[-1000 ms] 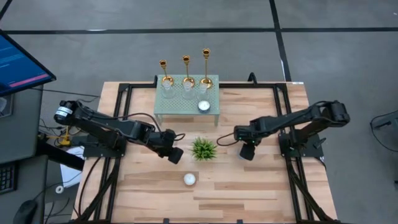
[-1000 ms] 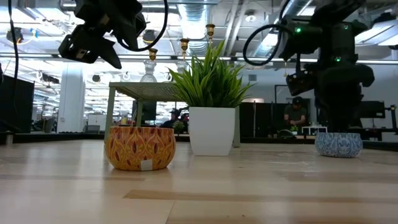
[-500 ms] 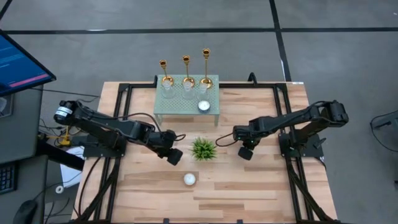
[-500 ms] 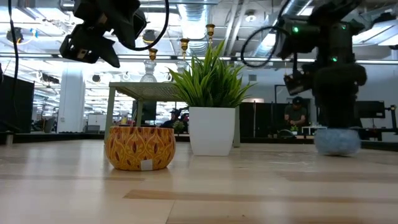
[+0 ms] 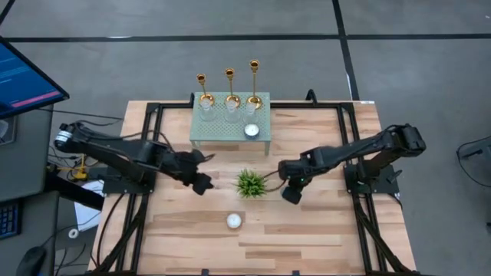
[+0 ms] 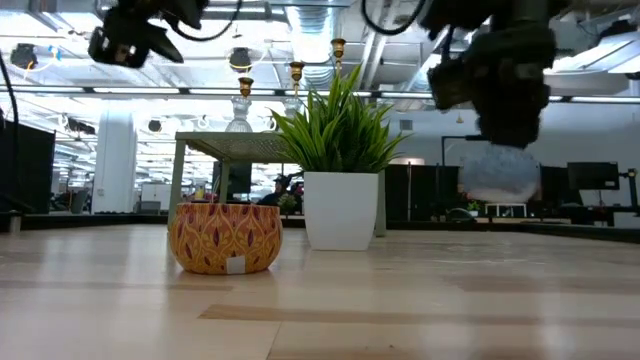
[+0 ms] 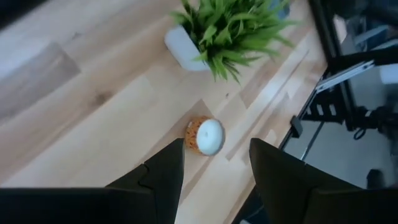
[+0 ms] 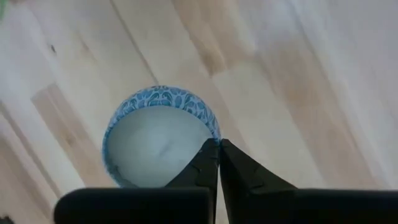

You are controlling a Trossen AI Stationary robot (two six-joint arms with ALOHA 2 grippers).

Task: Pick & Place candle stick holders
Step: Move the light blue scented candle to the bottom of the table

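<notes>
Right pincer [image 8: 217,152] pinching rim of blue candle cup [image 8: 158,134], now lifted off table [image 5: 322,230] near plant [image 5: 251,184]. Left pincer [image 7: 214,171] spread, risen, drawn back. Candlesticks [image 5: 229,88] untouched on green stand [image 5: 261,126] at far edge; main task unstarted.

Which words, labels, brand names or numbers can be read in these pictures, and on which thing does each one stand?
None can be read.
The monitor at the high view's left edge shows coloured lines, too small to read.
The orange patterned cup carries a small pale label, too blurred to read.
</notes>
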